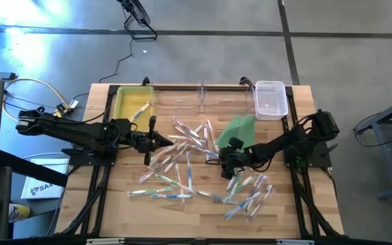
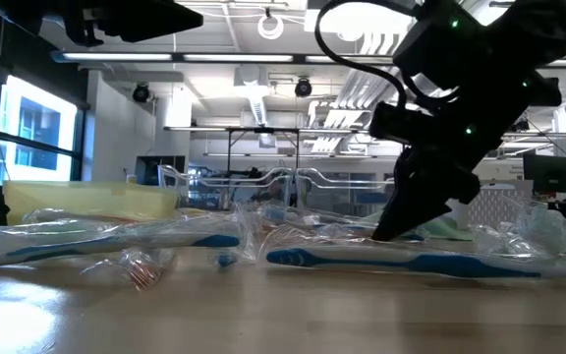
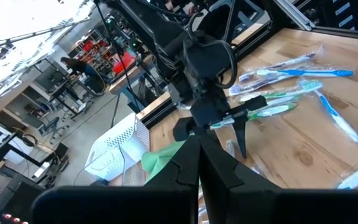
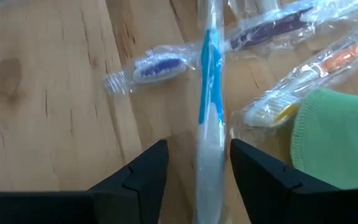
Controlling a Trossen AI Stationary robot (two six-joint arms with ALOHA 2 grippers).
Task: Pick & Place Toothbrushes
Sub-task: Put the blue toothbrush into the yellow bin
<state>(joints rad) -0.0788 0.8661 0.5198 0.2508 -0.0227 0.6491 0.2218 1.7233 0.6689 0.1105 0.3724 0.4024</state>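
Observation:
Several wrapped toothbrushes (image 1: pixel 182 153) lie scattered on the wooden table, whitish with blue, green, purple or pink parts. My right gripper (image 4: pixel 197 171) is low over the pile, to the near side of the green cloth, and open. Its fingers stand on either side of a white and blue toothbrush (image 4: pixel 209 93) that lies flat on the table, running along the fingers. The low view shows this gripper (image 2: pixel 411 221) slanting down into the pile. My left gripper (image 3: pixel 197 149) hovers shut and empty at the pile's left edge (image 1: pixel 162 139). One toothbrush (image 1: pixel 140 112) lies in the yellow bin.
Along the far edge stand a yellow bin (image 1: pixel 124 102), two clear bins (image 1: pixel 203 99) and a white mesh basket (image 1: pixel 271 99). A green cloth (image 1: pixel 238 129) lies just beyond the right gripper. Bare wood shows along the near edge and at the left.

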